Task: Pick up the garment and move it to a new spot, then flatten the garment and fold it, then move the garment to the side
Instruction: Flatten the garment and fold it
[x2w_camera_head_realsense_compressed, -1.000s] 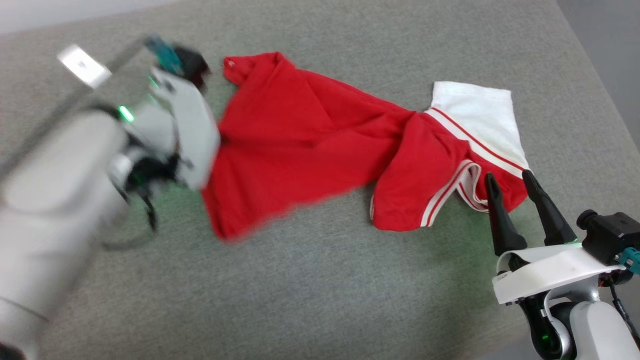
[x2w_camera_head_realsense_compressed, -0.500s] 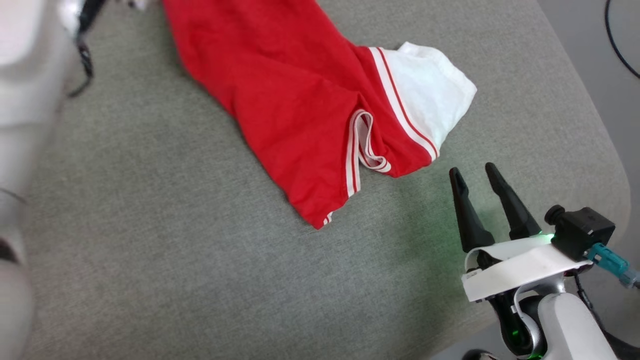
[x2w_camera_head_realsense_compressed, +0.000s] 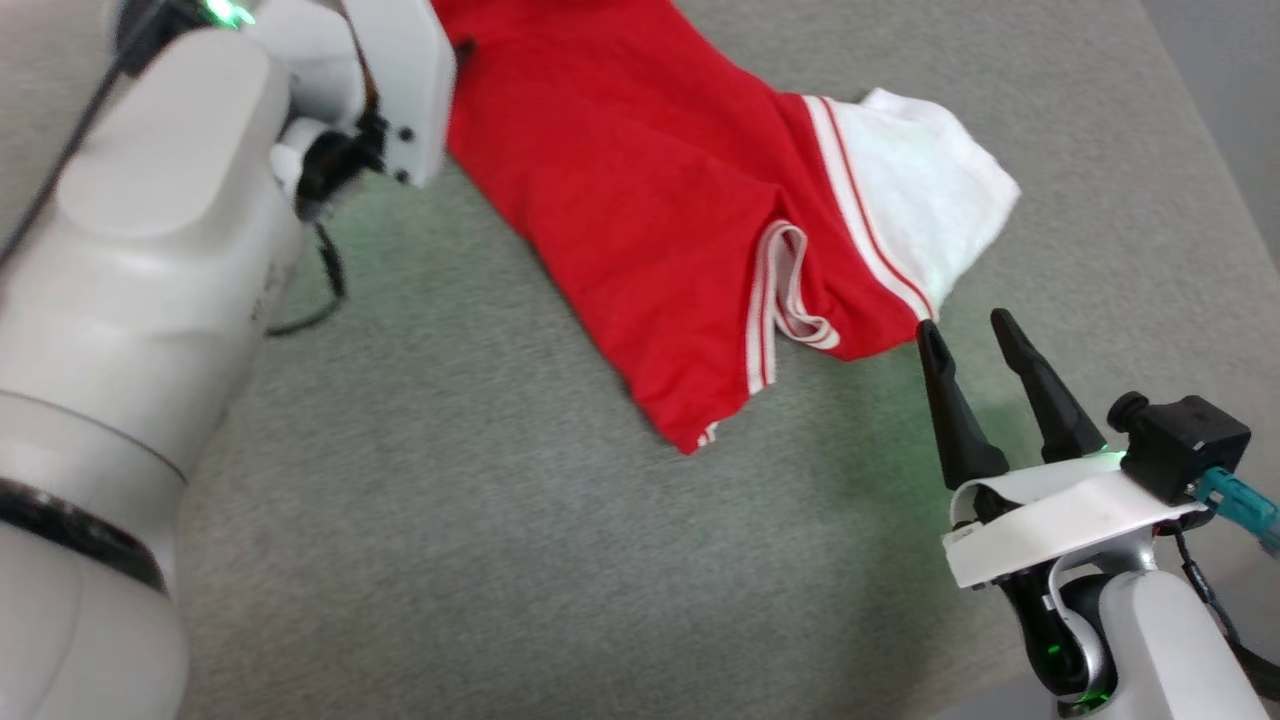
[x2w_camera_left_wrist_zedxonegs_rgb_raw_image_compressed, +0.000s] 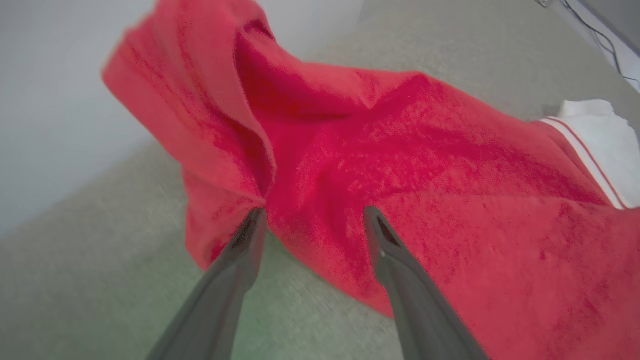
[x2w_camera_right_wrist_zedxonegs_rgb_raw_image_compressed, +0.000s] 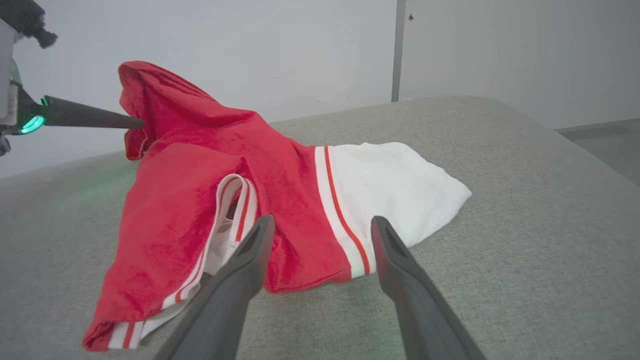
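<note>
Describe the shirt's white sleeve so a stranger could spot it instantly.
On the grey padded surface lies a red garment. At its end nearest the right tool, past a red-and-white stripe, is the sleeve: the only plain white cloth.

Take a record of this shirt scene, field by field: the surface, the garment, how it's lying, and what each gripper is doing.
surface: grey fabric-covered surface
garment: red T-shirt with white sleeve and striped trim
garment state: crumpled, neither flattened nor folded; one red end bunched up high beside the left gripper
left gripper: open, fingertips at the raised red cloth
right gripper: open, holding nothing, tips at the shirt's edge below the white sleeve
</note>
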